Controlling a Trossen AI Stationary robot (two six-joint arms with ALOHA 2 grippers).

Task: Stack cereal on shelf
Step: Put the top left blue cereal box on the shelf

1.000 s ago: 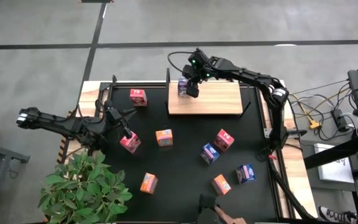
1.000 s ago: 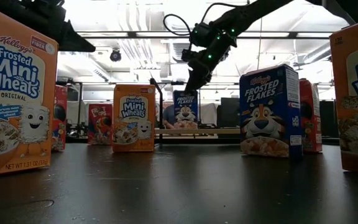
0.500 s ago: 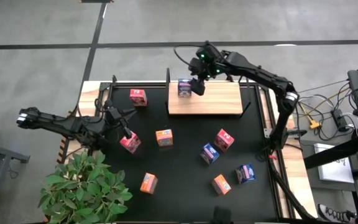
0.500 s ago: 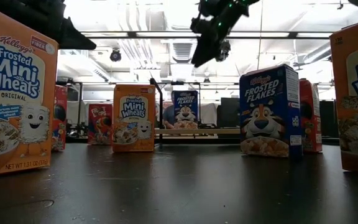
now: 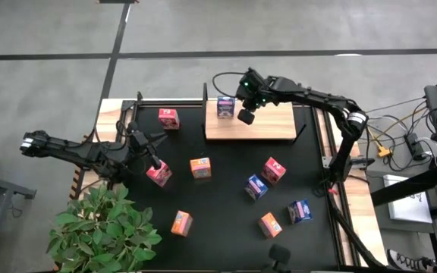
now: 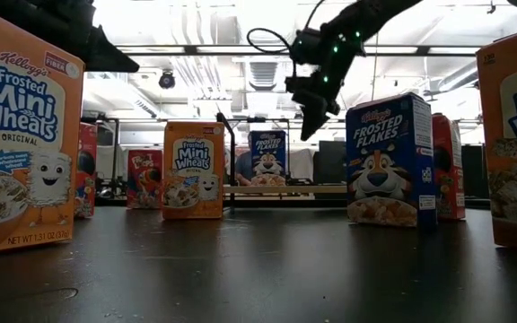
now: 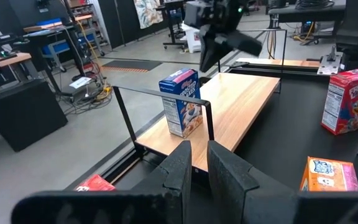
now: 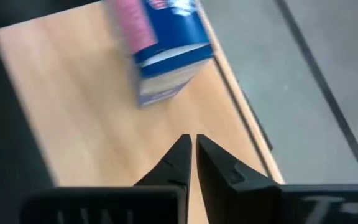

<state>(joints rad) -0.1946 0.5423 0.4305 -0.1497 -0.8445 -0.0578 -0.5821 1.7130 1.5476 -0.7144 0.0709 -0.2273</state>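
Observation:
One blue cereal box [image 5: 225, 107] stands upright on the left end of the wooden shelf [image 5: 268, 125]. My right gripper [image 5: 246, 115] hangs shut just right of that box, above the board, holding nothing; the right wrist view shows its fingertips [image 8: 190, 142] together over the wood, with the blue box [image 8: 166, 50] beyond. Several other cereal boxes stand on the black mat: red-pink [image 5: 168, 117], orange [image 5: 199, 167], blue [image 5: 256, 186]. My left gripper [image 5: 156, 162] waits shut over a red-pink box [image 5: 158, 175] at the left. I cannot tell from above whether it touches that box.
A thin black post [image 5: 205, 98] stands at the shelf's left end, close to the blue box. More boxes sit near the front right: red-pink [image 5: 273, 171], blue [image 5: 300, 211], blue [image 5: 270, 224] and orange [image 5: 181, 223]. A potted plant [image 5: 105, 227] fills the near left corner.
My right gripper has come off the blue box, risen, swung toward the table's right edge, then sunk a little over the board, rolling as it went. Its fingers have shut. The blue box stays upright on the shelf's left end.

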